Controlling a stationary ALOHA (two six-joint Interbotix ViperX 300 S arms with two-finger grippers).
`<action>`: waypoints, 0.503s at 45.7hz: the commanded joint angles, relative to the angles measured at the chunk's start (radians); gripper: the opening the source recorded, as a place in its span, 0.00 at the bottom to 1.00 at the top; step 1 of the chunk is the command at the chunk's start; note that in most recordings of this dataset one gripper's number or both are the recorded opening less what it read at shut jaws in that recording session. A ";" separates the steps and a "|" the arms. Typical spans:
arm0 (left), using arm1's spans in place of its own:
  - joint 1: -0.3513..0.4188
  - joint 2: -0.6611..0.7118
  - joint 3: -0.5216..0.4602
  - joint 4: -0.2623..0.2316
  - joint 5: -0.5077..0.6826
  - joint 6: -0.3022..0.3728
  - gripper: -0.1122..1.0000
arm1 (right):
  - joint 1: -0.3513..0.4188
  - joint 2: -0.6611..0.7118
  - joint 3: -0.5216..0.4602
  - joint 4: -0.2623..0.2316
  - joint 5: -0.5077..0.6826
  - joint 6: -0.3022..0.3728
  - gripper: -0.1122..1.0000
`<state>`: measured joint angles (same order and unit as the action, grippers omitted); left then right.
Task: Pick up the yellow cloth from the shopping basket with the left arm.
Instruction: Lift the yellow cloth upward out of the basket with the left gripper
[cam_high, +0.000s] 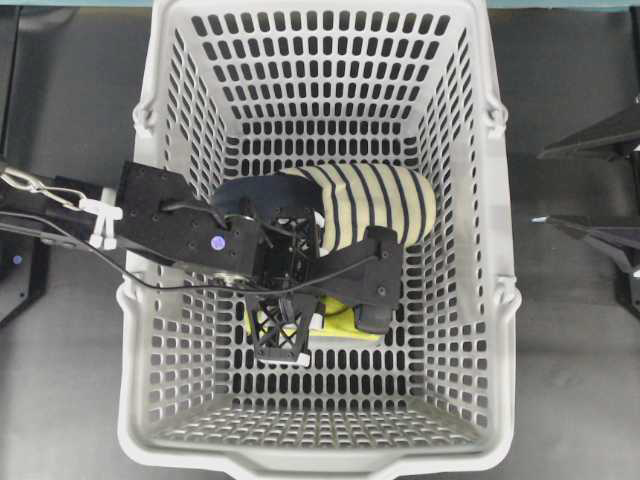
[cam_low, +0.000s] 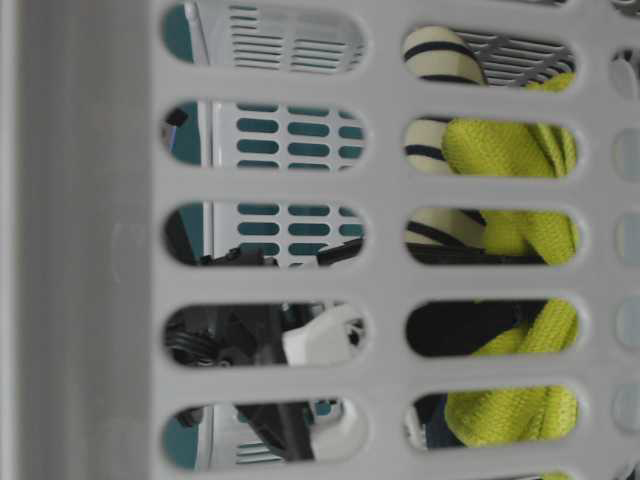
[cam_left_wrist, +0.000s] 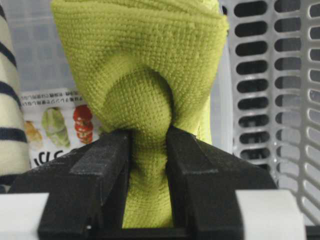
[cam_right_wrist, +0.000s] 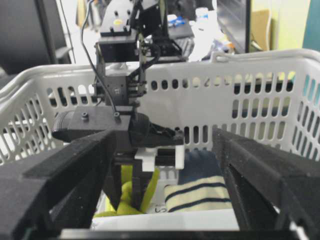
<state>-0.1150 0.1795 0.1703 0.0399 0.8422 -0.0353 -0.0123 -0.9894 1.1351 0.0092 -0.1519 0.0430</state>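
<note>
Dark bench (cam_high: 70, 400) surrounds your shopping basket (cam_high: 140, 420). Above its floor, your left gripper (cam_left_wrist: 150, 165) pinches a bunched fold of the yellow cloth (cam_left_wrist: 145, 75), jaws nearly together, beside the striped slipper (cam_high: 375, 205). Behind the cloth you can see a clear container (cam_left_wrist: 220, 120) with a printed label (cam_left_wrist: 55, 125) showing vegetable pictures; its writing is too small to read. Your right gripper (cam_right_wrist: 165, 200) stands wide, holding nothing, outside the basket.

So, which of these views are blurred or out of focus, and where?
Table-level view: the shopping basket wall fills the frame, soft and blurred. Left wrist view: the yellow cloth weave is sharp, the background label fuzzy. Right wrist view: the right gripper fingers are blurred in the foreground. Overhead view: evenly lit and sharp.
</note>
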 joint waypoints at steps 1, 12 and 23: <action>0.008 -0.040 -0.026 0.005 0.000 0.002 0.28 | -0.002 0.003 -0.020 0.002 -0.005 -0.002 0.77; 0.009 -0.137 -0.143 0.005 0.025 0.002 0.28 | -0.002 0.002 -0.018 0.002 -0.006 0.000 0.77; 0.014 -0.224 -0.357 0.005 0.160 0.000 0.28 | -0.002 -0.002 -0.020 0.002 -0.006 0.000 0.77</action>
<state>-0.1074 0.0077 -0.0951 0.0414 0.9511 -0.0322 -0.0123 -0.9956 1.1351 0.0092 -0.1519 0.0430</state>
